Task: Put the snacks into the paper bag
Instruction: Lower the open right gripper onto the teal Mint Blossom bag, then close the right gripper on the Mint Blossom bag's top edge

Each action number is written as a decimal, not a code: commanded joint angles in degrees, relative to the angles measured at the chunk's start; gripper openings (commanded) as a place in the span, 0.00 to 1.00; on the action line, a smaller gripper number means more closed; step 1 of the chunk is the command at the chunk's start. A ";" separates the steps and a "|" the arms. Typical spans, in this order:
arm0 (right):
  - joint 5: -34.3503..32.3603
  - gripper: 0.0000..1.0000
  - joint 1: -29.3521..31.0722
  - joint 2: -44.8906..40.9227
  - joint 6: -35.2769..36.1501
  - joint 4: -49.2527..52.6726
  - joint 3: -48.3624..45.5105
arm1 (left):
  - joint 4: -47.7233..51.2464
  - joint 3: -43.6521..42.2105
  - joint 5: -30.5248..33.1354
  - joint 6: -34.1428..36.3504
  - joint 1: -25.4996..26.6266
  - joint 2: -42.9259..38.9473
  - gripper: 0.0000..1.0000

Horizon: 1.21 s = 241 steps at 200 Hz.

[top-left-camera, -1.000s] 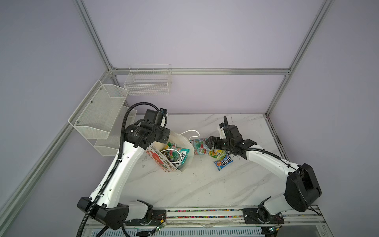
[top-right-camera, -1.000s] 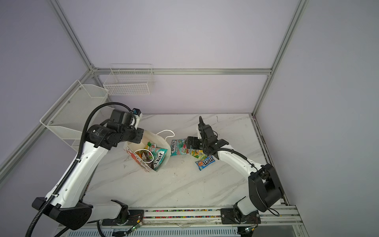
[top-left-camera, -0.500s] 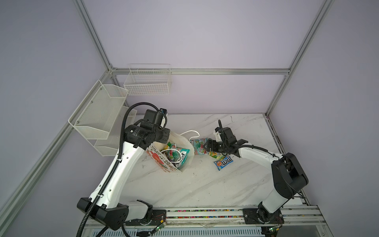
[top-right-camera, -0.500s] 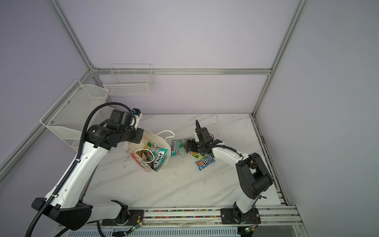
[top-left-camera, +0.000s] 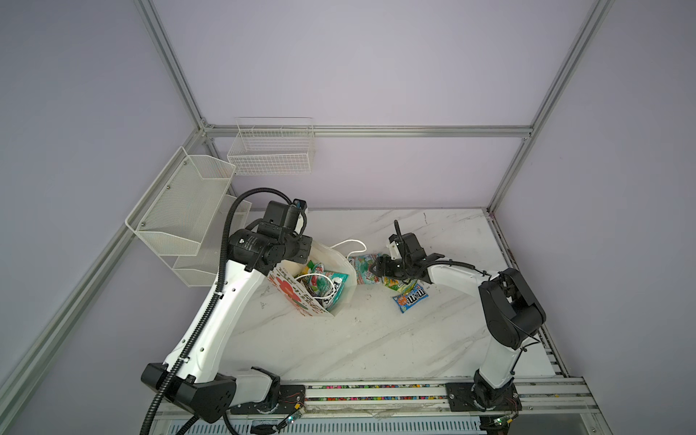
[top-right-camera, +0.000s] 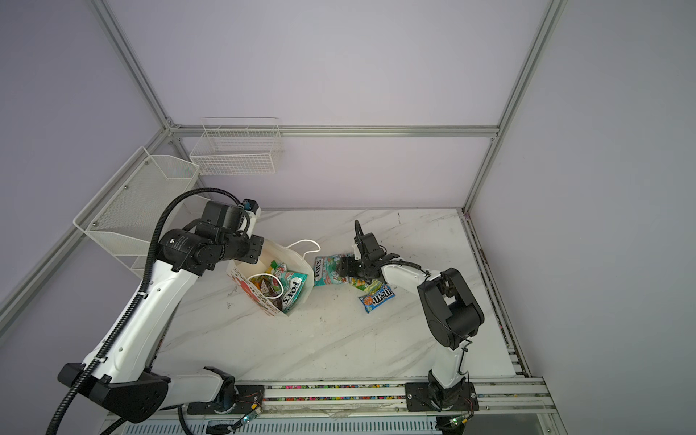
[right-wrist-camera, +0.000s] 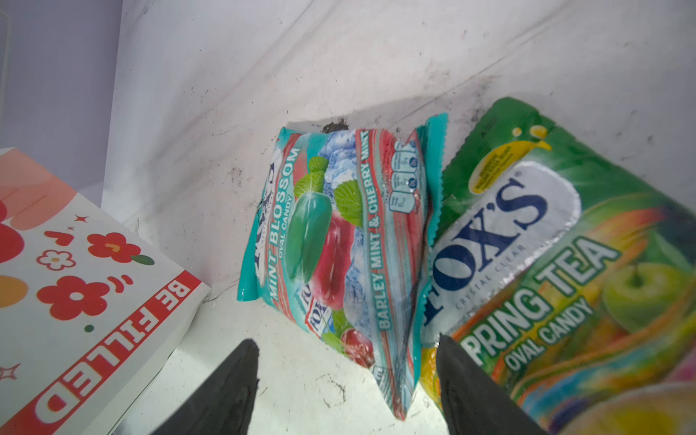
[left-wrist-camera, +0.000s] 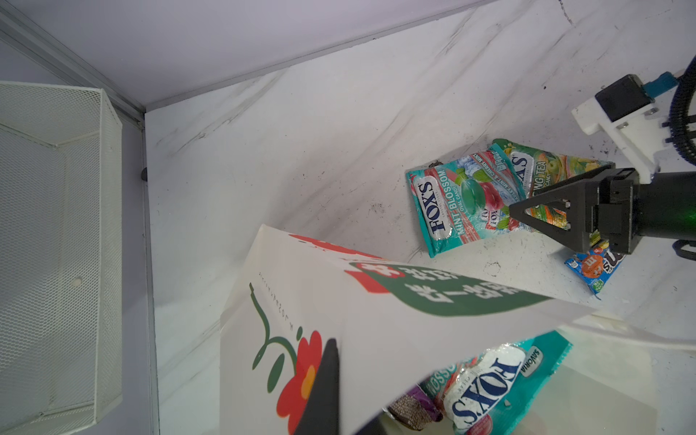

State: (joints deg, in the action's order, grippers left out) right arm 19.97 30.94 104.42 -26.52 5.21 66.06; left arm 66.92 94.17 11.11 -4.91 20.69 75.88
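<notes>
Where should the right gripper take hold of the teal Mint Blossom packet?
Probably its raised fold beside the Spring Tea packet, from above, right gripper straddling that ridge: the Mint Blossom packet humps there and lies flat elsewhere.

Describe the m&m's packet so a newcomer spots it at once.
On the marble table, look right of the paper bag. Past the teal FOX'S bag and green FOX'S bag lies the m&m's packet: the only small blue one.

Bare tabletop [top-left-camera: 376, 339] in front, paper bag [top-left-camera: 290, 292] just beside teal packet [top-left-camera: 361, 271], wire baskets [top-left-camera: 177, 211] at left
</notes>
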 commanded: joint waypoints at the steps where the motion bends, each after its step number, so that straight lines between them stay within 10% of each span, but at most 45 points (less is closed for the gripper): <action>1: 1.39 0.74 -0.32 1.59 0.16 -1.07 1.53 | -1.27 0.40 -0.06 0.42 -0.12 -1.70 0.00; 117: 0.76 0.69 -0.37 6.89 -1.52 -4.10 2.24 | -1.86 -0.92 -0.82 0.02 -0.12 -1.95 0.00; 241: -0.80 0.11 -0.24 2.60 -2.22 -4.74 -1.40 | -2.23 -1.10 -1.47 -0.09 -0.12 -2.05 0.00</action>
State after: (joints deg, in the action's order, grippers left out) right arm 20.38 30.85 109.89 -28.93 -0.49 65.84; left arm 66.87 94.00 10.61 -4.93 20.69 75.59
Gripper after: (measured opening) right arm 0.146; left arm 0.047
